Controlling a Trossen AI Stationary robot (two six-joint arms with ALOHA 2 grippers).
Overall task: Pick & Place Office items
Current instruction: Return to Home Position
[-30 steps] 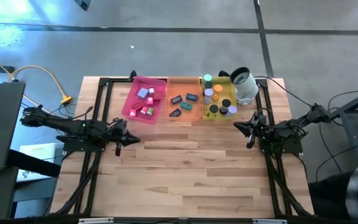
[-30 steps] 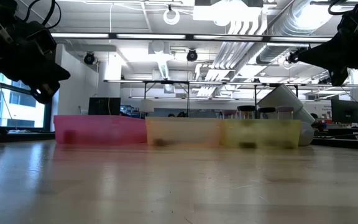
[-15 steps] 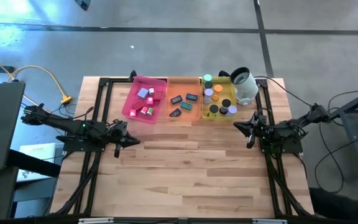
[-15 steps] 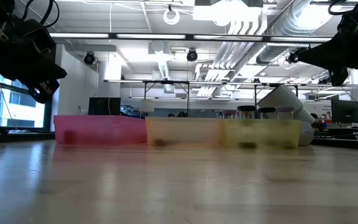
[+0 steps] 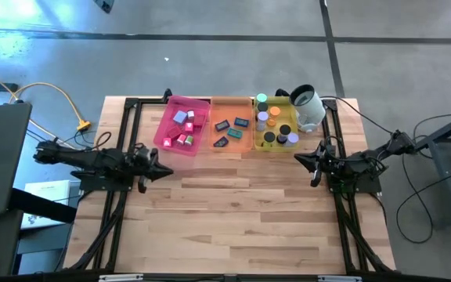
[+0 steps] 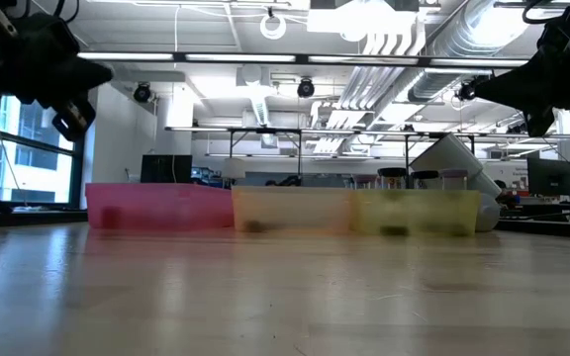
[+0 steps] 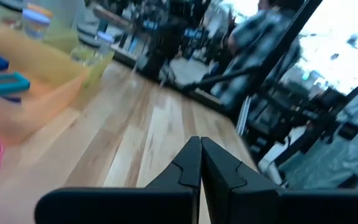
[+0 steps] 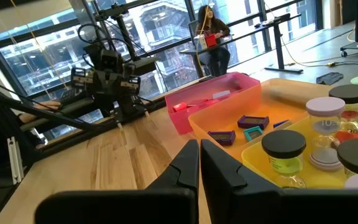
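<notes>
Three trays stand side by side at the table's far edge. The pink tray [image 5: 165, 129] holds small lavender, red, pink and green blocks [image 5: 183, 128]. The orange tray [image 5: 231, 104] holds dark blue and teal flat rectangles [image 5: 231, 131]. The yellow tray [image 5: 255, 143] holds round clear jars with black, orange, purple and green tops. My left gripper [image 5: 168, 173] [image 7: 200, 149] is shut and empty, above the table, nearer than the pink tray. My right gripper [image 5: 297, 160] [image 8: 199, 152] is shut and empty, nearer than the yellow tray.
A white cylindrical cup [image 5: 308, 108] lies tipped beside the yellow tray's far right corner. Black frame rails [image 5: 124, 196] run along the table's left and right sides. People show in the room beyond the table [image 8: 213, 28]. Bare wood [image 5: 241, 211] lies between the arms and toward the near edge.
My left gripper has risen, staying shut. My right arm and the trays have kept still.
</notes>
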